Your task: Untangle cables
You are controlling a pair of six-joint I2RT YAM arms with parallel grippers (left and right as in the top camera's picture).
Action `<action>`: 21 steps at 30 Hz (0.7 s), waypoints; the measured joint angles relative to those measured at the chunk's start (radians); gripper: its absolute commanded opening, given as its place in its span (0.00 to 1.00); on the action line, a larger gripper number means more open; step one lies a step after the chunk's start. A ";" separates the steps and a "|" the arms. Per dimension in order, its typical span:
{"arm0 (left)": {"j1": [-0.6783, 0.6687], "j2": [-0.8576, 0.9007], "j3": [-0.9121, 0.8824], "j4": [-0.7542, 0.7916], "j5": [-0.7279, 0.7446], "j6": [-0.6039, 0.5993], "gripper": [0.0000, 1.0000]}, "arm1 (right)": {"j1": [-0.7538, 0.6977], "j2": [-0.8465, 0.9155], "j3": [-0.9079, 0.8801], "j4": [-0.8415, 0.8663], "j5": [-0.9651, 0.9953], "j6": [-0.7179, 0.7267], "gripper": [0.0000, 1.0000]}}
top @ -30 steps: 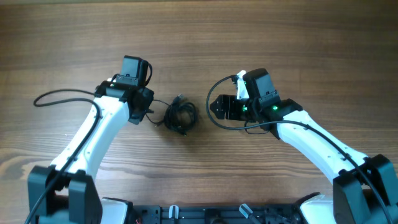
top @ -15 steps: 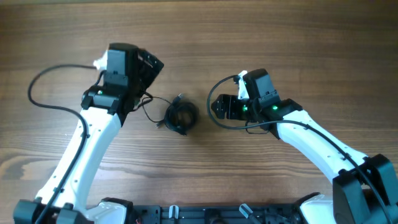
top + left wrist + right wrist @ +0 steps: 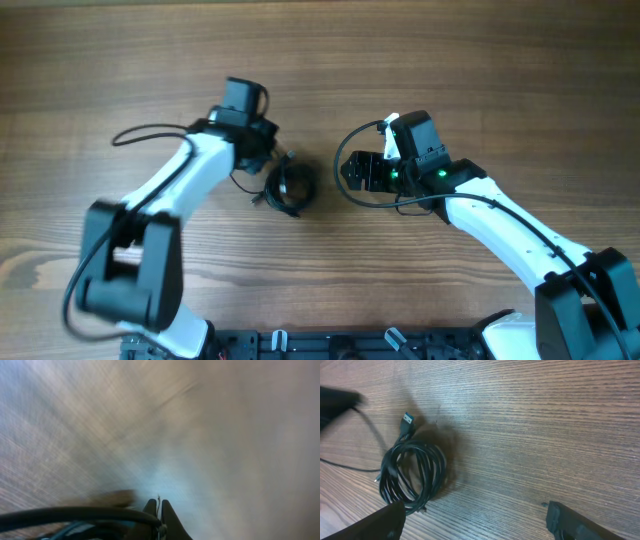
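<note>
The cables (image 3: 290, 187) lie as a small coiled black bundle mid-table, with one thin strand looping off to the left. In the right wrist view the cables (image 3: 412, 475) show a blue-tipped plug (image 3: 407, 418) at the top. My left gripper (image 3: 268, 155) sits just up-left of the bundle. In its own blurred view the left gripper (image 3: 158, 505) is shut, with only a fine strand in the slit between the fingertips; I cannot tell what that strand is. My right gripper (image 3: 345, 172) stands open to the right of the bundle. The right gripper (image 3: 472, 512) has bare wood between its fingers.
The table is brown wood grain (image 3: 420, 60). A thick black arm cable (image 3: 150, 132) trails left of the left arm, and another loops (image 3: 345, 150) beside the right wrist. The arm bases (image 3: 300, 345) line the near edge.
The left arm swung up and away, then came back down beside the bundle, with its gripper opening wide and then shutting. The right gripper opened a little wider. The bundle stayed put.
</note>
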 measured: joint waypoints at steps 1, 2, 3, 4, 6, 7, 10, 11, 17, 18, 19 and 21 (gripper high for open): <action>0.026 -0.074 0.000 0.012 0.012 0.026 0.04 | 0.000 0.000 0.000 0.000 0.000 0.000 0.94; 0.039 -0.124 0.000 0.008 0.018 0.058 0.04 | 0.000 0.000 0.000 0.000 0.000 0.000 0.94; 0.045 -0.154 0.000 0.002 0.022 0.081 0.04 | 0.000 0.000 0.000 0.000 0.000 0.000 0.95; 0.058 -0.225 0.001 -0.036 0.025 0.119 0.04 | 0.000 0.000 0.000 0.000 0.000 0.000 0.95; 0.060 -0.234 0.002 -0.090 0.026 0.227 0.04 | 0.000 0.000 0.000 0.000 0.003 0.000 0.95; 0.059 -0.232 0.002 -0.129 0.026 0.297 0.04 | 0.000 0.000 0.000 -0.002 0.003 0.000 0.95; 0.059 -0.232 0.002 -0.331 0.025 0.534 0.16 | 0.000 0.000 0.000 -0.004 0.004 0.000 0.95; 0.059 -0.232 0.002 -0.410 0.023 0.592 0.81 | 0.000 0.000 0.000 -0.003 0.004 0.000 0.95; 0.060 -0.230 -0.003 -0.408 0.016 0.289 1.00 | 0.000 0.000 0.000 0.000 0.004 0.000 0.96; 0.060 -0.230 -0.003 -0.306 0.112 0.181 0.94 | 0.000 0.000 0.000 -0.003 0.004 0.000 0.96; 0.056 -0.230 -0.004 -0.266 0.152 0.153 0.85 | 0.000 0.000 0.000 -0.004 0.004 0.000 0.96; 0.027 -0.230 -0.003 -0.172 0.199 0.124 0.80 | 0.000 0.000 0.000 -0.003 0.004 0.000 0.96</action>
